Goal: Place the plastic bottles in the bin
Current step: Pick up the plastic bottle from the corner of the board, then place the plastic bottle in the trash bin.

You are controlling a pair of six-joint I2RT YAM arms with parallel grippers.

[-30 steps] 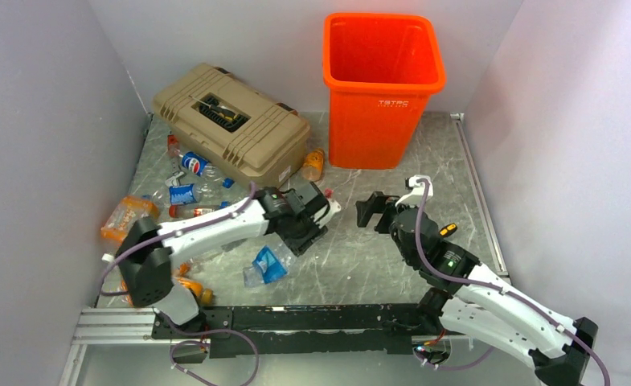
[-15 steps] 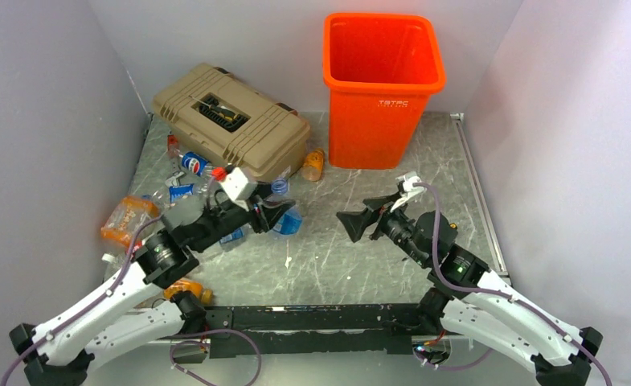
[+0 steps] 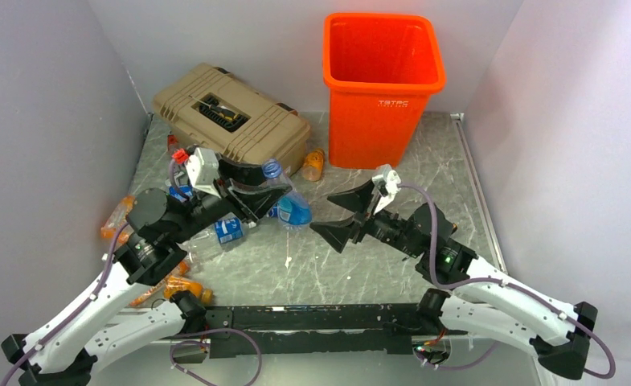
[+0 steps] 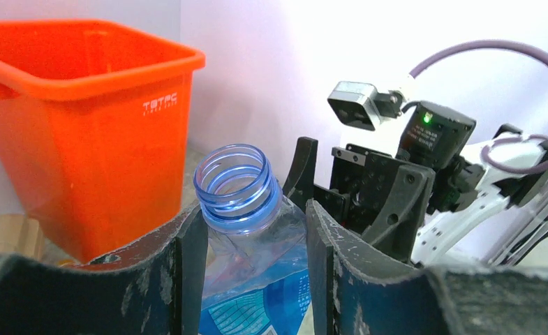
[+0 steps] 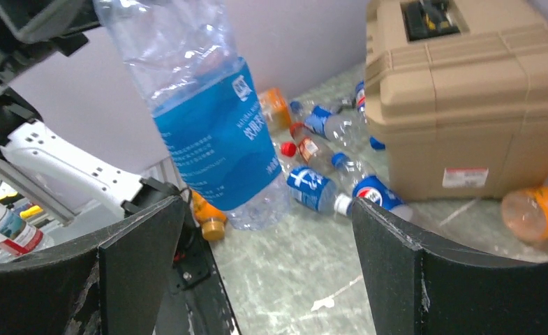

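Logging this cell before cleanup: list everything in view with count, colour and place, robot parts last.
Tall orange plastic bin: one, orange, back centre.
Tan ribbed plastic toolbox: one, tan, left of the bin.
Clear plastic bottle with blue label: one, uncapped, in the left hand.
Small orange plastic bottle: one, lying between toolbox and bin.
Loose plastic bottles: several, blue-labelled and orange, count unclear, left side.
Grey marbled table: one, under everything.
Left hand: black, shut on the bottle's neck.
Right hand: black, open, facing the bottle.

The bin (image 3: pixel 383 96) is bright orange with white lettering. The clear bottle (image 3: pixel 288 201) wears a blue label; the toolbox (image 3: pixel 239 125) is tan.
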